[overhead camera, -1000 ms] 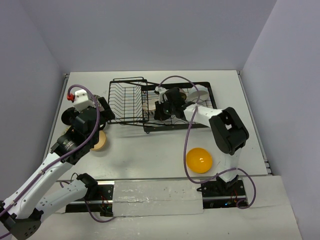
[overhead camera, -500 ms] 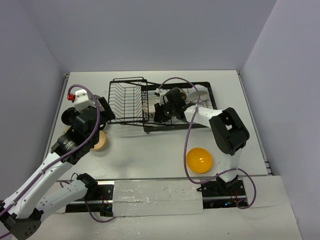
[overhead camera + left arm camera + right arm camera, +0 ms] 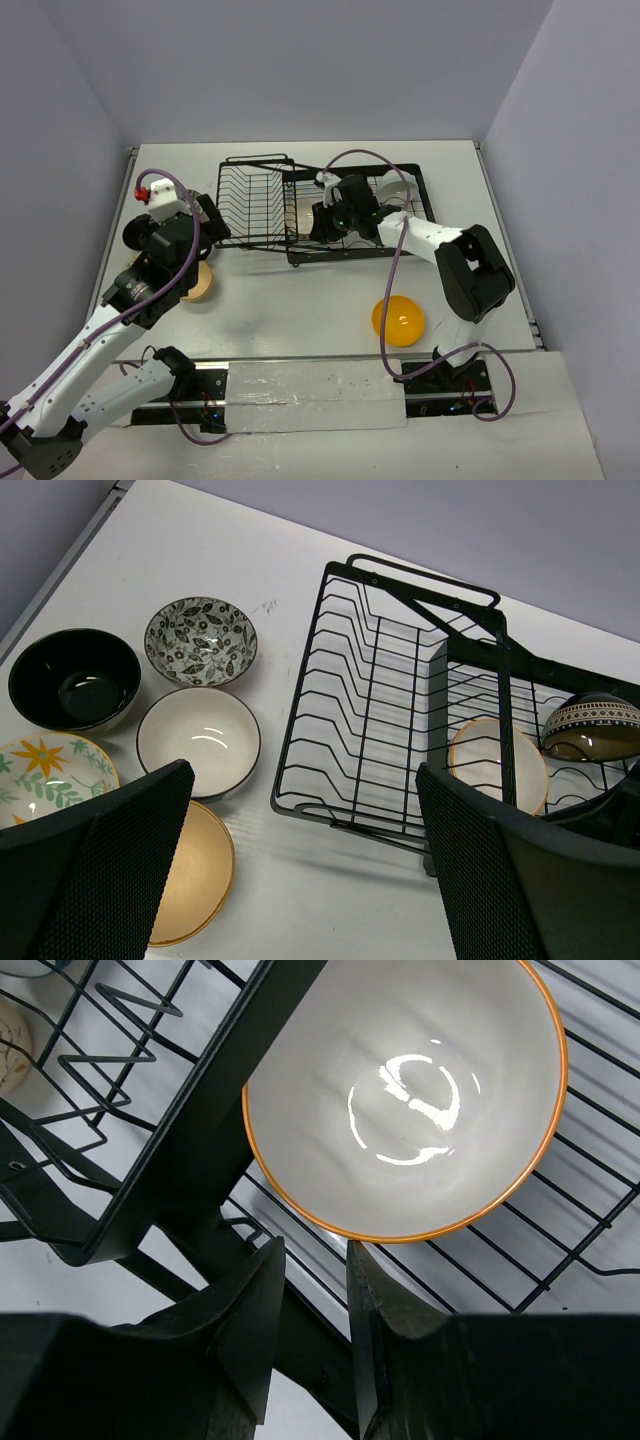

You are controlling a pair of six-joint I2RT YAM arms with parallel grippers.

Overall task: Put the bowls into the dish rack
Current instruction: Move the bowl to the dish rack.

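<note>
The black wire dish rack [image 3: 260, 200] stands at the back of the table. My right gripper [image 3: 330, 222] is down inside its basket section. In the right wrist view its jaws [image 3: 315, 1260] are open a little, with nothing between them. A white bowl with an orange rim [image 3: 410, 1090] lies on the rack wires [image 3: 200, 1130] just beyond the fingertips. My left gripper [image 3: 300, 880] hangs wide open and empty above the table, left of the rack [image 3: 400, 710]. Below it are a tan bowl [image 3: 195, 870], a white bowl [image 3: 198, 740] and a black bowl [image 3: 74, 678]. An orange-yellow bowl [image 3: 399, 320] sits near the right arm's base.
A grey leaf-patterned bowl [image 3: 200, 640] and a yellow-flowered bowl [image 3: 45, 775] sit with the others at the left. A brown patterned bowl [image 3: 590, 725] rests in the basket beside the orange-rimmed bowl [image 3: 497, 762]. Walls close in the table on three sides.
My right gripper's jaws have parted beside the orange-rimmed bowl in the basket. The right arm's elbow has swung to the right. The left arm has not moved.
</note>
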